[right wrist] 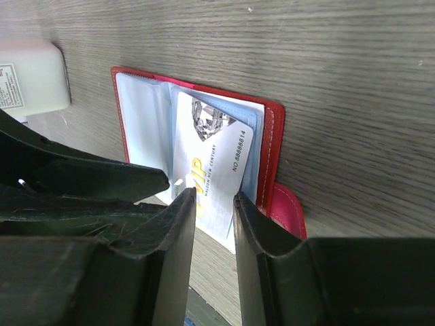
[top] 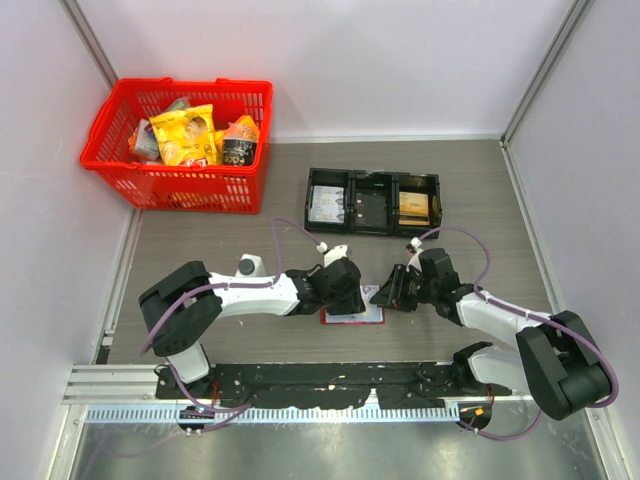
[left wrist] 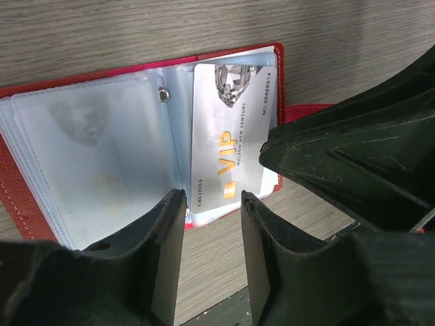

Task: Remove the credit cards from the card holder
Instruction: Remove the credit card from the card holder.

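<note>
I see the left gripper (left wrist: 212, 197) and right gripper (right wrist: 215, 197) both parted, straddling the card (left wrist: 224, 136) sticking out of the open wallet (left wrist: 68, 81).

Overhead: we look down from afar on the whole table (top: 480, 200).
Wrists: we peer close; both share the open wallet (left wrist: 102, 156).

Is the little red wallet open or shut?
Open. The flat red wallet lies spread, clear sleeves showing, a pale VIP card poking out.

card holder (top: 355, 315) mostly covered in top view, credit card (right wrist: 217, 163) lower end behind jaws
</note>
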Available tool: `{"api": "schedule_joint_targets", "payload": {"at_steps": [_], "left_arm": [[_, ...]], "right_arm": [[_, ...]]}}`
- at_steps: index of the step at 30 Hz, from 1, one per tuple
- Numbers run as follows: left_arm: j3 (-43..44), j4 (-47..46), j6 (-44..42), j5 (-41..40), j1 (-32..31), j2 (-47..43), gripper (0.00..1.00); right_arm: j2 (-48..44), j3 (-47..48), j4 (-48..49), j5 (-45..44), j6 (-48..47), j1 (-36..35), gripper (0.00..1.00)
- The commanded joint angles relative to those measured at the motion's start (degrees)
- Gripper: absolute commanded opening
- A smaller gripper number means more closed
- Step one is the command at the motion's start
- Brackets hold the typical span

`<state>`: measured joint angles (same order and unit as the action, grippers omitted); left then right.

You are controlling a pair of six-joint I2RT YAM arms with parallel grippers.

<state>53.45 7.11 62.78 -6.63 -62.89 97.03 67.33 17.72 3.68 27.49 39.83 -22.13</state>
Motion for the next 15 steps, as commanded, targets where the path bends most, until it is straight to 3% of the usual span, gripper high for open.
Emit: {"api": "schedule_joint_targets", "payload": {"at_steps": [1, 11, 15], "left_arm": [[-0.5, 0.0, 1.5, -1.5, 0.1, 1.3, 0.42], [-1.9, 0.5, 3.6, -3.2, 0.1, 2.1, 0.44], [-3.3, -2.2, 4.9, -2.1, 0.3, 2.0, 0.38]], "right_arm": [[1.2, -0.9, 4.5, 0.5, 1.7, -1.1, 0.33], [2.5, -1.4, 6.2, -0.7, 2.9, -2.4, 0.33], [3.0, -1.5, 6.5, -0.9, 3.0, -2.6, 0.32]]}}
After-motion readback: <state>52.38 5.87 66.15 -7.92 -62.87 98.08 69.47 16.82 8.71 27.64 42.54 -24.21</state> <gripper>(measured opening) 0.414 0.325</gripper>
